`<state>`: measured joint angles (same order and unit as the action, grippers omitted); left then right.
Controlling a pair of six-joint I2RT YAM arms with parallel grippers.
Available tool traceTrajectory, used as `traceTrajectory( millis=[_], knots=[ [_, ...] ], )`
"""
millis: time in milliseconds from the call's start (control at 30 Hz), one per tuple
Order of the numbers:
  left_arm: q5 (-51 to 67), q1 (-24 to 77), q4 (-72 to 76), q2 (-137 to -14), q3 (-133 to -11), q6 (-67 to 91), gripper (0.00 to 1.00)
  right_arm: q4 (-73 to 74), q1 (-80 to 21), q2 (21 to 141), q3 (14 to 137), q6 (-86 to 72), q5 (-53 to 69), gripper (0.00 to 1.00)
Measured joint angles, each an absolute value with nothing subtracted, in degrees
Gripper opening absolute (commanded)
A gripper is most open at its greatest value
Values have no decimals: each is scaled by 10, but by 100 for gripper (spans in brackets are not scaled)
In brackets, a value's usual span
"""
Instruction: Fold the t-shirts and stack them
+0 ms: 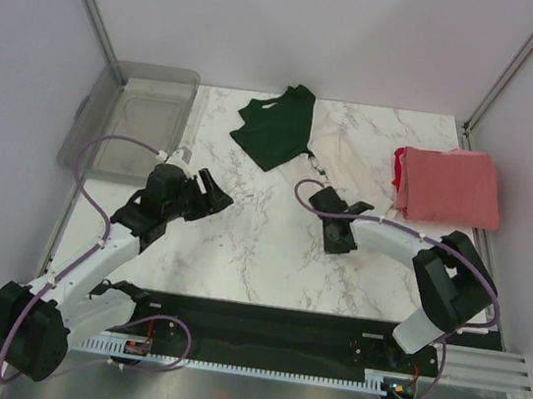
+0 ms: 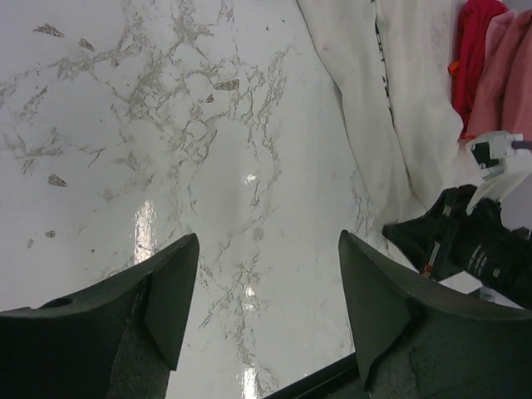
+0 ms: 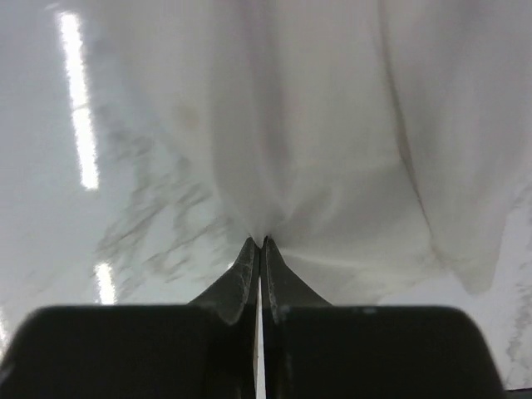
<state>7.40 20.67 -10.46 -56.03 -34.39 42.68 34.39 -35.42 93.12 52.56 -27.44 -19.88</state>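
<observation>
The cream-white t-shirt with dark green sleeves (image 1: 277, 127) lies spread at the back middle of the marble table, its pale body (image 3: 332, 125) hard to tell from the stone. My right gripper (image 3: 262, 241) is shut on a pinched fold of that pale cloth, and the top view shows this right gripper (image 1: 321, 199) at the shirt's near edge. The coral-red t-shirt (image 1: 447, 185) lies folded at the right. My left gripper (image 2: 266, 253) hangs open over bare marble, left of the shirt (image 2: 382, 108), holding nothing; the top view has this left gripper (image 1: 220, 191) at centre-left.
A clear grey plastic bin (image 1: 134, 116) stands at the back left corner. The right arm's black wrist (image 2: 474, 241) shows at the right edge of the left wrist view. White walls close the table on three sides. A black rail (image 1: 269, 324) runs along the near edge.
</observation>
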Motion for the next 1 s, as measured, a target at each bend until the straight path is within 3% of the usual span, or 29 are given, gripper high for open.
traceTrajectory(
  millis=[100,133,167,233,300,467,700,900,1000],
  knots=[
    [62,207,-106,-556,-343,423,76,364,-468,952,568,-311,-167,0],
    [60,206,-107,-556,-343,423,76,366,-507,968,596,-324,-156,11],
    [58,206,-108,-557,-342,423,76,370,-542,988,632,-338,-143,34],
    [55,206,-107,-559,-339,423,76,365,-597,1032,710,-360,-119,65],
    [55,206,-107,-565,-334,423,77,343,-631,1052,770,-369,-99,70],
    [74,204,-102,-596,-328,423,77,340,-618,1014,807,-370,-74,70],
    [119,219,-97,-636,-306,422,72,328,-437,879,727,-346,-47,59],
    [142,261,-75,-672,-297,428,69,316,-320,893,692,-309,-26,56],
    [143,283,-66,-683,-289,434,63,302,-298,917,675,-296,-17,56]
  ],
)
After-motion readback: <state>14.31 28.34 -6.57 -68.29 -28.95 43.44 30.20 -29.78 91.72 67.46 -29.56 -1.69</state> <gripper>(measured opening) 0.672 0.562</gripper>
